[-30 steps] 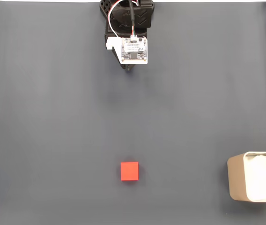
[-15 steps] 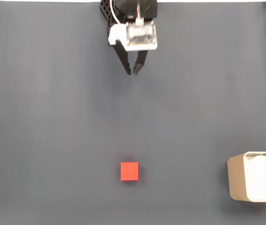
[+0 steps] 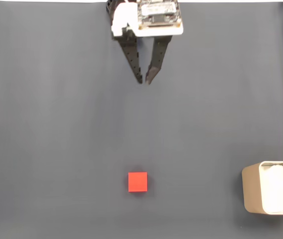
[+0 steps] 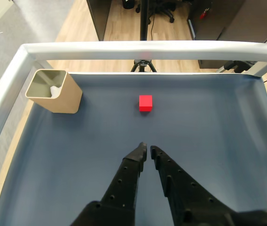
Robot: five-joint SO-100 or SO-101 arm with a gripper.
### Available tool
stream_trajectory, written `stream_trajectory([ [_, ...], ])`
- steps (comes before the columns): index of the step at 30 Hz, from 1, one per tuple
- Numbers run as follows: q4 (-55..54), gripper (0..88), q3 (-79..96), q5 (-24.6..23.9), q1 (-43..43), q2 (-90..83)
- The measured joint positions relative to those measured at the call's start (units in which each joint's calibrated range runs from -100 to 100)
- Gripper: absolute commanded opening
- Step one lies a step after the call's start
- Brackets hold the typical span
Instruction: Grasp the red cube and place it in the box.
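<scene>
Where the fixed view looks down on the dark grey mat (image 3: pixel 57 129), the gripper (image 3: pixel 145 79) hangs at twelve o'clock, its two black tapered fingers converging so that only a narrow gap separates the tips, with nothing between them. A white circuit board (image 3: pixel 156 12) sits above them. The red cube (image 3: pixel 137 181), matte and sharp-edged, lies at six o'clock, well apart from the gripper. The box (image 3: pixel 251 194), beige with rounded corners and crumpled white lining, stands at four o'clock.

In the wrist view, the perforated black fingers (image 4: pixel 124 181) rise from six o'clock, tips nearly meeting. The red cube (image 4: pixel 145 102) lies straight ahead toward twelve; the box (image 4: pixel 60 96) stands at ten o'clock inside a silver rail (image 4: pixel 143 49).
</scene>
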Motion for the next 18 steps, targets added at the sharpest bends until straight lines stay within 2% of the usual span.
stream_trajectory([
  [18,-4.06,0.1,-8.41,0.20,1.41,10.68],
])
